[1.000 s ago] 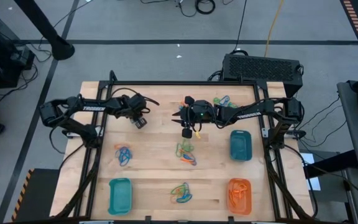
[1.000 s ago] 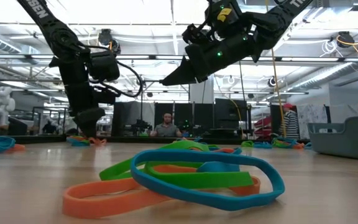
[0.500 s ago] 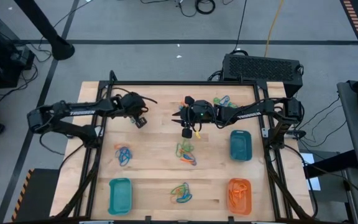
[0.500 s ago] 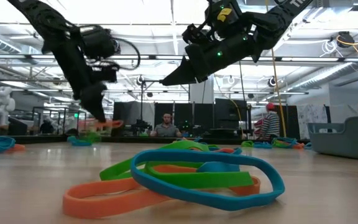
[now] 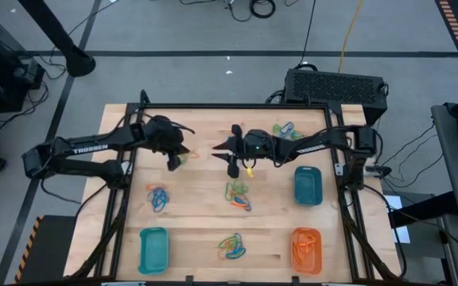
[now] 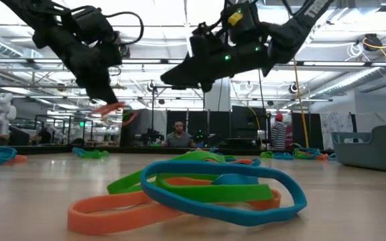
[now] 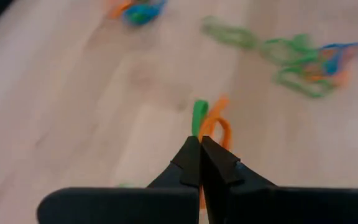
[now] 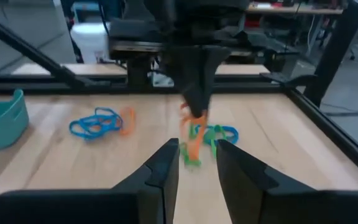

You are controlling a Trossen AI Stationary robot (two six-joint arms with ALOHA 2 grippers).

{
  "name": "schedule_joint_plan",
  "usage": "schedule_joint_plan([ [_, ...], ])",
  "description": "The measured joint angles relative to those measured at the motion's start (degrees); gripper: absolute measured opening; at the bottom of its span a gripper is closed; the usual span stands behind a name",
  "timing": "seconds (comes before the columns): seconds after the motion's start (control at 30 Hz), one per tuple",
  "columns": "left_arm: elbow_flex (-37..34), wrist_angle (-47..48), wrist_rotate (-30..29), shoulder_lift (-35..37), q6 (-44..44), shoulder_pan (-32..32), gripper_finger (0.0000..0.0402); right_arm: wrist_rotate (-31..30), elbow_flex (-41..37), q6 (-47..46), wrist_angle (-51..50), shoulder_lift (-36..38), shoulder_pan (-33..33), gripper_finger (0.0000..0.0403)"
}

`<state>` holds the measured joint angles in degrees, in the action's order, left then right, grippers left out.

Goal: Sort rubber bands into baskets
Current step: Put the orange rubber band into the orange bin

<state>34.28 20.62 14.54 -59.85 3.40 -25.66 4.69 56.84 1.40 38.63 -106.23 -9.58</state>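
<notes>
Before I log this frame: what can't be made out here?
- How many rubber bands the shut left pincer holds: motion blur in the left wrist view, too small from above.
- Contents of the orange basket: a tangle, uncountable in the high view.
- Nearest teal basket: absent from the low view.
- Person behind the table: distant, partly hidden in the low view.

A light wooden table (image 5: 205, 187) carries three baskets: a teal basket (image 5: 154, 248) at the near left corner, an orange basket (image 5: 306, 249) at the near right corner, another teal basket (image 5: 308, 185) along the right edge. Small heaps of rubber bands (image 5: 238, 195) lie across the middle.
</notes>
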Motion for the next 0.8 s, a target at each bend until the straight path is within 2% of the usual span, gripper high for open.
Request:
schedule_joint_plan([
  [0.23,0.0,-2.97,0.32,-0.1,0.47,2.24,0.0001,-0.1,5.97,-3.96,1.26,-8.09,-0.01,0.012],
  [0.37,0.0,-2.93,0.15,-0.11,0.44,2.19,0.0,0.04,11.04,-4.86,-4.91,-11.74,0.35,0.0158],
  [0.5,0.0,-2.67,0.13,-0.11,0.44,2.24,0.0,0.26,14.95,-4.86,-12.72,-12.2,0.76,0.0208],
  [0.67,0.0,-2.22,-1.19,-0.11,0.48,2.43,0.0,3.28,15.76,-4.84,-15.13,-12.33,0.83,0.026],
  [0.8,0.0,-1.36,-1.3,-0.11,0.42,2.46,0.0,6.2,15.76,-4.84,-16.58,-12.33,0.81,0.0283],
])
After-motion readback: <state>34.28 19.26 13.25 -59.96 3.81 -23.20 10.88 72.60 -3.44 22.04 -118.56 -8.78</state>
